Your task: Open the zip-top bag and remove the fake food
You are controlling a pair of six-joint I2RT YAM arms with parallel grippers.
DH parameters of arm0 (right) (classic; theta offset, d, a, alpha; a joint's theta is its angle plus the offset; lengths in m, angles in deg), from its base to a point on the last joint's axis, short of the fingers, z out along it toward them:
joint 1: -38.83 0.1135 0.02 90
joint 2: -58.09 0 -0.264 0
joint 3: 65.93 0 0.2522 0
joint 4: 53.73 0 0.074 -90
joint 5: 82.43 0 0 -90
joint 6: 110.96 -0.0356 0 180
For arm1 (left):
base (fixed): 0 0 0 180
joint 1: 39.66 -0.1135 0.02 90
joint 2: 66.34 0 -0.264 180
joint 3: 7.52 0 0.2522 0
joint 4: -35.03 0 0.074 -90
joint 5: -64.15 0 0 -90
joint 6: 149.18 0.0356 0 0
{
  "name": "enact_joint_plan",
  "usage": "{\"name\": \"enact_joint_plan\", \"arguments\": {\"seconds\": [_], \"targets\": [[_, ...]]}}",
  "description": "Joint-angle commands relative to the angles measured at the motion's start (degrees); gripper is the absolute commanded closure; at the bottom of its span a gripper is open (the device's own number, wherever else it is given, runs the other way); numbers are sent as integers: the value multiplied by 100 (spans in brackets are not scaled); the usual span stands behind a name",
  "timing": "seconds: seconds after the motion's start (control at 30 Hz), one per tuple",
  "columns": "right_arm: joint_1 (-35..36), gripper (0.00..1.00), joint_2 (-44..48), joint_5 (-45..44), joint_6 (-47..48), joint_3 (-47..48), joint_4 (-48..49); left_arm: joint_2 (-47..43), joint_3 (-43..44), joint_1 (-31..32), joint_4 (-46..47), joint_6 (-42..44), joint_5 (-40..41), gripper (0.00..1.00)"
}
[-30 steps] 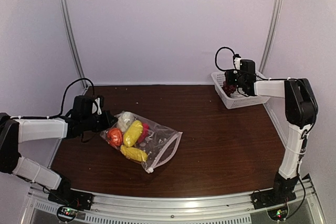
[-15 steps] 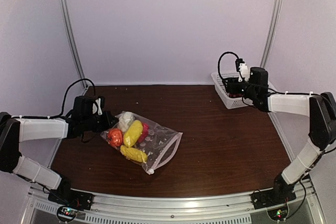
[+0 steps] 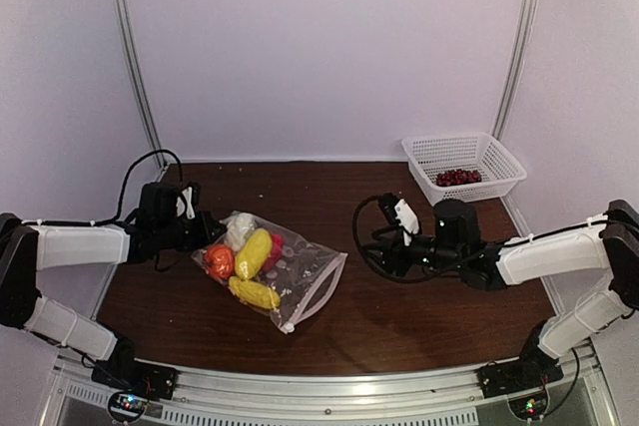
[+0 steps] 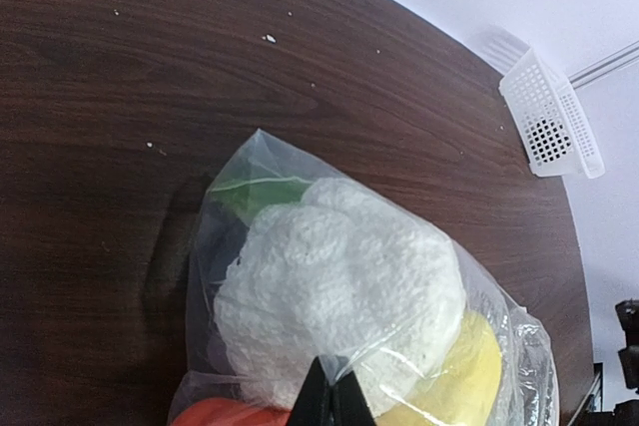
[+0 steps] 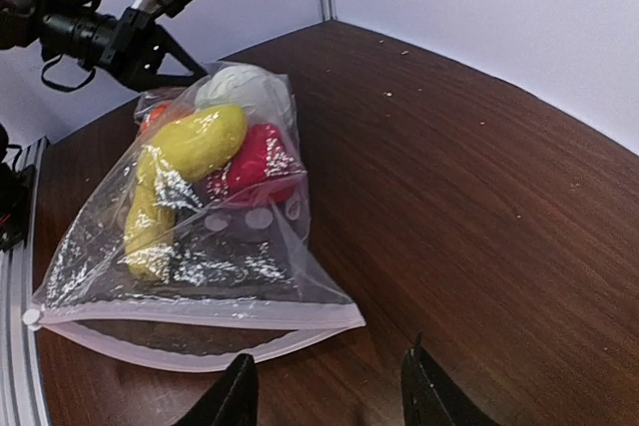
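Right hand (image 5: 324, 391), swung over from the basket (image 3: 511, 159), released and empty; left hand (image 4: 334, 396) clenched on the zip-top bag (image 5: 200, 246). Film likely limp, slippery: grip the zip strip (image 5: 200, 314).

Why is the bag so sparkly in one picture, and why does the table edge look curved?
Right wrist view: light glints in white patches off the crinkled zip-top bag; the table edge bows, likely from wide-lens distortion. Left wrist view: the same bowing, no strong glare. Top external view: even lighting, only faint glints on the bag.
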Motion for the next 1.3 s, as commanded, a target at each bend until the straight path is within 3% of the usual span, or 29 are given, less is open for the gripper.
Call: {"name": "enact_joint_plan", "arguments": {"seconds": [0.0, 0.37, 0.53, 1.03, 1.2, 1.27], "targets": [[631, 52, -254, -178, 0, -156, 449, -22, -77, -48, 121, 41, -94, 100], [1401, 72, -1498, -329, -385, -51, 1466, 10, -121, -48, 165, 18, -137, 100], [1481, 76, -2099, -381, -335, 352, 1610, 62, -156, -48, 235, 5, -192, 100], [1668, 79, -3452, 134, -192, 1653, 1815, 243, -196, -48, 404, -21, -331, 100], [1773, 77, -3753, 215, -210, 2105, 1638, 241, -282, -48, 447, -53, -323, 100], [1838, 71, -3860, 299, -263, 2274, 1566, 216, -333, -48, 460, -87, -314, 100]]}}
